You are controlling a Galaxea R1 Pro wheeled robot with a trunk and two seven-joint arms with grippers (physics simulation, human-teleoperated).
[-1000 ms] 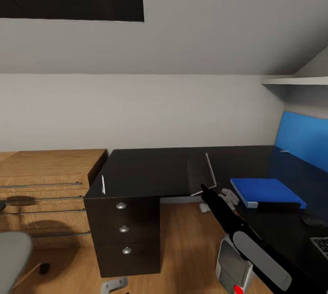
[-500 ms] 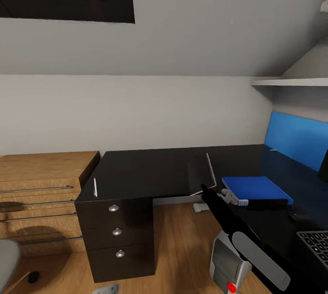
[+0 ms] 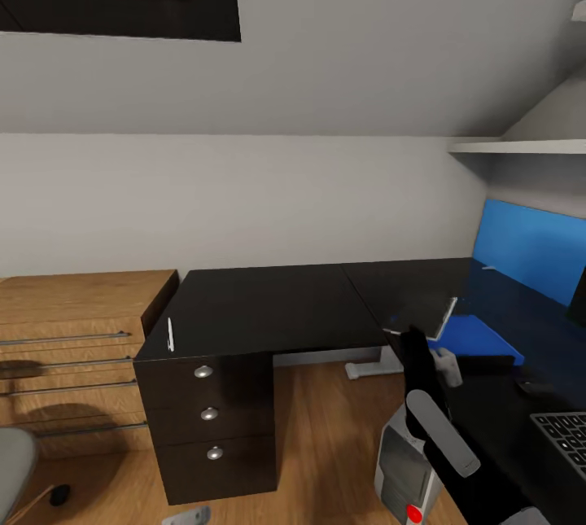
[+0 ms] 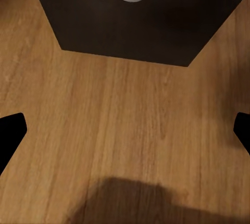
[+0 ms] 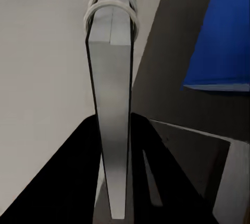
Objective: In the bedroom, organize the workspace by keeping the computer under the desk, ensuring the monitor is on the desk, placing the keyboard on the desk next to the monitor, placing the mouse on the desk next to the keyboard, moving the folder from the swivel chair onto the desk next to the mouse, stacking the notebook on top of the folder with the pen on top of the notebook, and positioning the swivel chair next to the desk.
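Here the right end effector [image 3: 435, 346] pinches the notebook [image 3: 443, 318] edge-on, its spiral spine pointing away along the fingers, just above the near-left corner of the blue folder [image 3: 480, 338] lying flat on the counter [image 3: 268, 305], so this arm is the nearer one.

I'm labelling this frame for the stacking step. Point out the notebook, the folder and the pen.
notebook [image 5: 112, 109]: right wrist view, on its page edge.
folder [image 3: 476, 339]: head view, on its blue cover.
pen [image 3: 170, 334]: head view, mid-shaft, at the desk's near corner over the drawers.
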